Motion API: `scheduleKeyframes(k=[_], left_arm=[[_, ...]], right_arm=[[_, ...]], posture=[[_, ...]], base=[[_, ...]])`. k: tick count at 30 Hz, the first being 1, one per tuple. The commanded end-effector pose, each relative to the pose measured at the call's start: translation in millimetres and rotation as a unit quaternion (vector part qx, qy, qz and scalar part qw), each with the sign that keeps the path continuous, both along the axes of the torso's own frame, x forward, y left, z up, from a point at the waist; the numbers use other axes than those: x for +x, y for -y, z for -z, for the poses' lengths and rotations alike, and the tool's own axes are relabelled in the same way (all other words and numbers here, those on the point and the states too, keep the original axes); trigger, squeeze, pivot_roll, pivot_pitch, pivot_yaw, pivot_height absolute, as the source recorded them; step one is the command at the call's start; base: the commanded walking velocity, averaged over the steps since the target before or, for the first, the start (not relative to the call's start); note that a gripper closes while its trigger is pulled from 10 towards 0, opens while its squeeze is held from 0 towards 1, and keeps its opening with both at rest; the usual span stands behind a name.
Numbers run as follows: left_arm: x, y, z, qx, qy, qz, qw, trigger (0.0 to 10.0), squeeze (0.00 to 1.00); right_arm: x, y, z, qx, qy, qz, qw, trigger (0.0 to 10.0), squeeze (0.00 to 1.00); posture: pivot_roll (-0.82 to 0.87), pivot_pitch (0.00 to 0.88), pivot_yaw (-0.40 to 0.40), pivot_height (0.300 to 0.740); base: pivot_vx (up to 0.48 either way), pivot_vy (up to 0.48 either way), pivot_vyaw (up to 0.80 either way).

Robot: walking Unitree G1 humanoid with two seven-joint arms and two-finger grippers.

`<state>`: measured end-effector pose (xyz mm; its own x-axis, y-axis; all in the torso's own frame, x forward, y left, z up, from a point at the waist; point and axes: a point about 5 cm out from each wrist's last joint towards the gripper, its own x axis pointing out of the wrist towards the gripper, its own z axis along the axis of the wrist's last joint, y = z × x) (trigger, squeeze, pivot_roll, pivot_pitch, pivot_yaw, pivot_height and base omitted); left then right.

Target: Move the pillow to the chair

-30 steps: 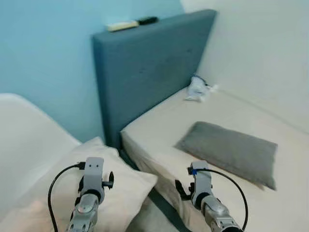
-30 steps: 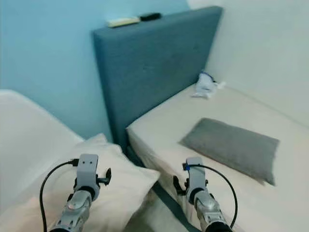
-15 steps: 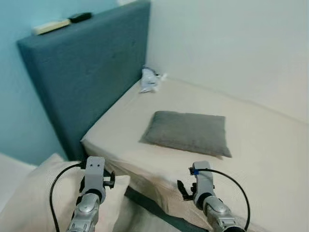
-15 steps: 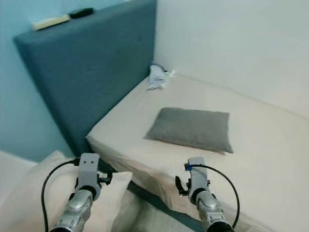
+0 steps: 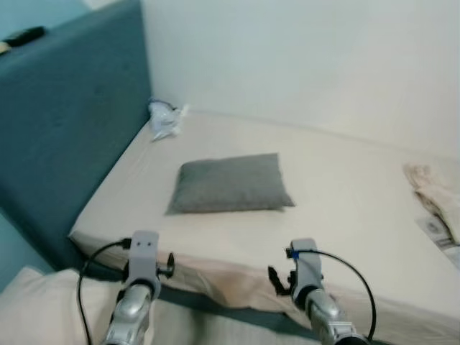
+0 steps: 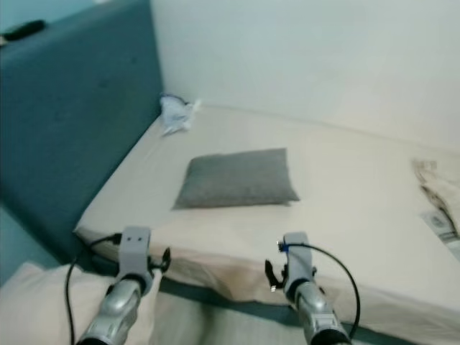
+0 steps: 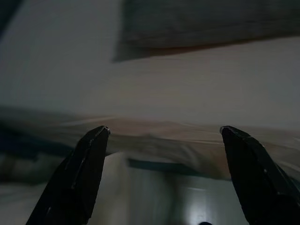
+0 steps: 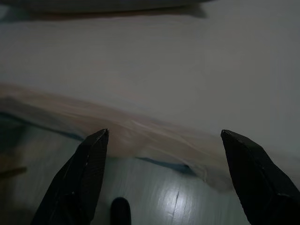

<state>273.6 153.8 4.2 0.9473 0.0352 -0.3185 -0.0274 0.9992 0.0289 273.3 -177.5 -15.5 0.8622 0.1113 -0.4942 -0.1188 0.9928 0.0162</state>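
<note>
Grey pillow: flat on the bed, centre of the left eye frame, a little left of middle, untouched, well apart from both grippers.

Bed: cream sheet, spanning the middle of the frame from left to right edge; near side hanging loose above a dark base strip.

Headboard: blue-grey, upholstered, left side of frame; small dark object on its top edge, upper left corner, kind not discernible.

Crumpled white item: on the mattress, upper left, touching or just beside the headboard corner.

Beige cloth and a printed paper: right edge of frame, on the sheet.

Cream pillow: lower left corner, partly behind the left arm.

Left gripper: lower left of the head view, raised before the bed's near side; fingers spread wide, nothing between them.

Right gripper: lower centre-right, likewise before the bed's edge; fingers spread wide, empty.

White wall: across the top.
</note>
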Motion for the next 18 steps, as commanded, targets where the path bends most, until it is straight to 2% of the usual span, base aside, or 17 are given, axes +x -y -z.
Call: scheduleKeyframes(k=[1,13,18], left_arm=[[-3.8,-1.7,3.7,-0.002,-0.010,-0.002,1.000,10.0,0.00],[-6.0,-0.7,5.0,-0.001,-0.011,-0.002,1.000,10.0,0.00],[-7.7,-6.2,6.4,-0.002,-0.014,-0.022,1.000,10.0,0.00]], right_arm=[[-5.5,-0.7,5.1,0.007,-0.010,0.007,1.000,10.0,0.00],[-8.9,1.9,7.3,0.005,-0.013,0.010,1.000,10.0,0.00],[-7.2,-0.4,4.8,0.005,0.001,0.001,1.000,10.0,0.00]], posture=[[-0.01,0.091,-0.062,0.740],[-0.01,0.089,-0.056,0.740],[-0.01,0.086,-0.054,0.740]], base=[[0.000,0.000,-0.80],[0.000,0.000,-0.80],[0.000,0.000,-0.10]])
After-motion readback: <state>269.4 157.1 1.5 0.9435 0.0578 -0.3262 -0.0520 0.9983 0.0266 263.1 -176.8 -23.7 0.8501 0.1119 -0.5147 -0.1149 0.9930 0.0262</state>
